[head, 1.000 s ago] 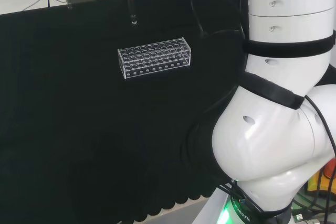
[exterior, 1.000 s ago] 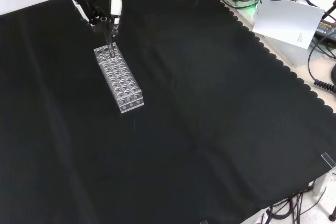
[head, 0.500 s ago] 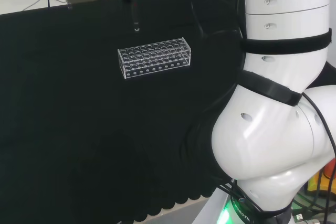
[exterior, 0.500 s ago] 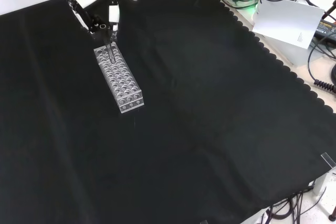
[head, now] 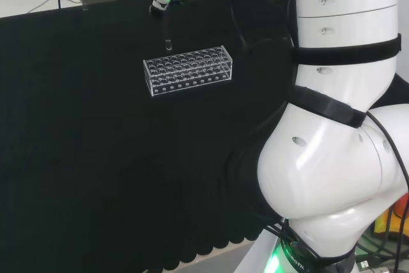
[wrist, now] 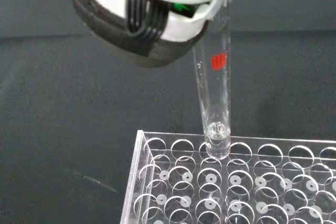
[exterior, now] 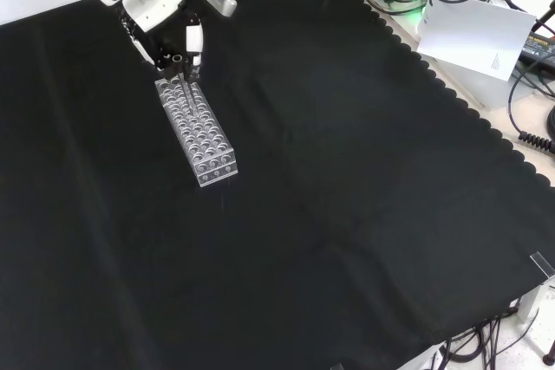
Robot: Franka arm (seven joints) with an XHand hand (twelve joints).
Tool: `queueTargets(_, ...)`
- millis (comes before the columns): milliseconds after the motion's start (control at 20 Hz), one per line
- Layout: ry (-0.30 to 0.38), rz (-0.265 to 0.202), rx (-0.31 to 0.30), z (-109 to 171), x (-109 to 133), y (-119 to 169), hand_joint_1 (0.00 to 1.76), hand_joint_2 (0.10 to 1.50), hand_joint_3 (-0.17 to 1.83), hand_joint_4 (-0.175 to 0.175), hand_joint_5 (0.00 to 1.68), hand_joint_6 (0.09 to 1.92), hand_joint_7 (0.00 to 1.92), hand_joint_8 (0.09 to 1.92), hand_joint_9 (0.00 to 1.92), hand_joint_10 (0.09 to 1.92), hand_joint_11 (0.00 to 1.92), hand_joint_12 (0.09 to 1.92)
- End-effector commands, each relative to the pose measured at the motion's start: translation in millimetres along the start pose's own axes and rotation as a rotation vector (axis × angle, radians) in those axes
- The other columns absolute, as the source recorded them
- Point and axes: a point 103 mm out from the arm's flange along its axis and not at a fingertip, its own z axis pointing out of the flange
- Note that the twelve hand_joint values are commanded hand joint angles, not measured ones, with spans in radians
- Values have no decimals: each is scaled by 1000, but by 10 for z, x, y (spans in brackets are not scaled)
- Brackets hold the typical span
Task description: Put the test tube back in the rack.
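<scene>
**Test tube held upright at the rack's end row**

Test tube: clear glass, a small red mark on its upper wall, upright. Rounded bottom at the mouth of a hole in the rack's outermost row, near one corner, as seen from the wrist; whether already inside the hole or just above it, cannot tell. Thin vertical line below the hand in the head view, ending just above the rack's far edge.

Hand: black and white, entering from the top of the front view, poised over the rack's upper end. Fingers curled around the tube's upper part, pinching it; blurred white and black palm parts close beside the tube in the wrist view.

Test tube rack: clear plastic, rectangular, several rows of round holes, standing flat on the black cloth. Long side across the head view; running down and to the right in the front view. Holes visible from the wrist look vacant.
</scene>
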Motion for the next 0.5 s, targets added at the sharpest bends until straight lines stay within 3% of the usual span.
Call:
queueTargets(50,27,-7,11,144,-23,30,1243,604,625,-175,1576,87,1907,151,1821,154,1459,706)
queueTargets(350,27,12,32,207,2,37,1243,605,625,-175,1577,87,1907,150,1821,153,1458,706)
queueTargets(500,28,-9,50,252,8,45,1243,605,625,-175,1577,87,1908,150,1821,153,1458,706)
